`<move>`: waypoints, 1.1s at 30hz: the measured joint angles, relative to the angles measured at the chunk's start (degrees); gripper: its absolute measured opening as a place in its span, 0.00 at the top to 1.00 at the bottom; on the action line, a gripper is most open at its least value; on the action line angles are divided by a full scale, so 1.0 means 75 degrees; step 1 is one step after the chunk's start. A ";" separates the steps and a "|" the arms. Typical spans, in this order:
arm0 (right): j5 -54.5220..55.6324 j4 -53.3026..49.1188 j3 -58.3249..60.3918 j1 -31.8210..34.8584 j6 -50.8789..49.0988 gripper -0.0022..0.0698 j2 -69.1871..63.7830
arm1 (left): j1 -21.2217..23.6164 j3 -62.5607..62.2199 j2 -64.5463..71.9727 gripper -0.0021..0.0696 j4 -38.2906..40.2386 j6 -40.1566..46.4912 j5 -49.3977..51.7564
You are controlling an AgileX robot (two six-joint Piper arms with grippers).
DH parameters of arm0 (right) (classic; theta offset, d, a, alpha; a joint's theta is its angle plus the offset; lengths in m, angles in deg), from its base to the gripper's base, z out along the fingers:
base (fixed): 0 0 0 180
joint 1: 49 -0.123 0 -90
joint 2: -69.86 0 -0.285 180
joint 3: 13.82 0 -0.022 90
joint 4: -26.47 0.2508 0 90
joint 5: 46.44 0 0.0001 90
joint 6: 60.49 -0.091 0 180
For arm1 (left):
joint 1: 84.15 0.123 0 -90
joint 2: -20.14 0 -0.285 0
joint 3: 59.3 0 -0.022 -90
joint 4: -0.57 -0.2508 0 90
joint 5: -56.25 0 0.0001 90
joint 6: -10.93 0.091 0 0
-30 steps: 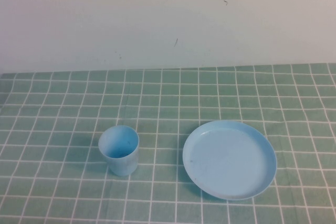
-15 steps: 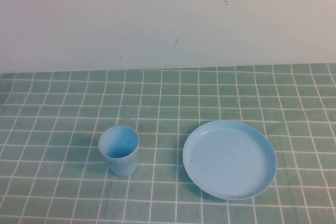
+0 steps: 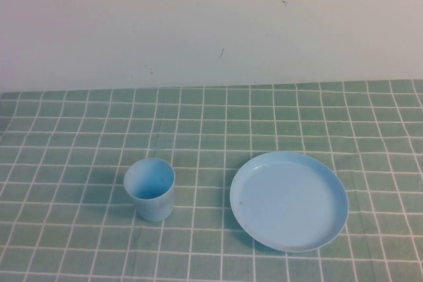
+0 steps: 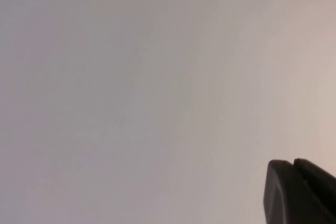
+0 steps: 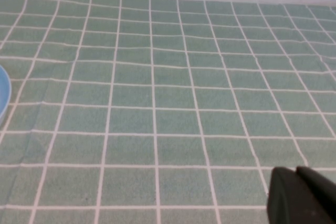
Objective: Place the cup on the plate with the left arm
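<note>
Left tool [image 4: 299,192], right tool [image 5: 302,195] off-table, state unclear; cup [image 3: 150,188] left of plate [image 3: 289,200].

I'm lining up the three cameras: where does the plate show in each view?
High view: the plate lies lower right, right of the cup.
Left wrist view: not in it; only wall and the left gripper.
Right wrist view: a sliver at the edge, away from the right gripper.
Shared landmark: the green checked cloth.

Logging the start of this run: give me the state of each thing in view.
cup: upright, empty, on the tablecloth, left of the plate, apart from it.
plate: flat, empty.
left gripper: off the table, facing a blank wall.
right gripper: off the table, facing the tablecloth.
</note>
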 joint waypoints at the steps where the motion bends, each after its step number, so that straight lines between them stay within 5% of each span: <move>1: 0.0000 0.0000 0.0000 0.0000 0.0000 0.97 0.0000 | 0.0000 0.0000 0.0000 0.97 0.0000 0.0000 -0.0346; 7: 0.0000 0.0000 0.0000 0.0000 0.0000 0.97 0.0000 | 0.0000 -0.0345 -0.0013 0.97 0.0960 -0.0444 -0.1319; 11: 0.0000 0.0000 0.0000 0.0000 0.0000 0.97 0.0000 | 0.0000 -0.2000 -0.0013 0.97 0.2415 0.0252 0.0476; 20: 0.0000 0.0000 0.0000 0.0000 0.0000 0.97 0.0000 | 0.0000 -0.6066 0.2134 0.97 0.4648 0.4728 0.5091; 26: 0.0000 0.0000 0.0000 0.0000 0.0000 0.97 0.0000 | 0.0000 -0.6982 0.4130 0.97 0.4766 0.5159 0.7630; 33: 0.0000 0.0000 0.0000 0.0000 0.0000 0.97 0.0000 | 0.0000 -0.6999 0.5899 0.97 0.5226 0.5234 0.8591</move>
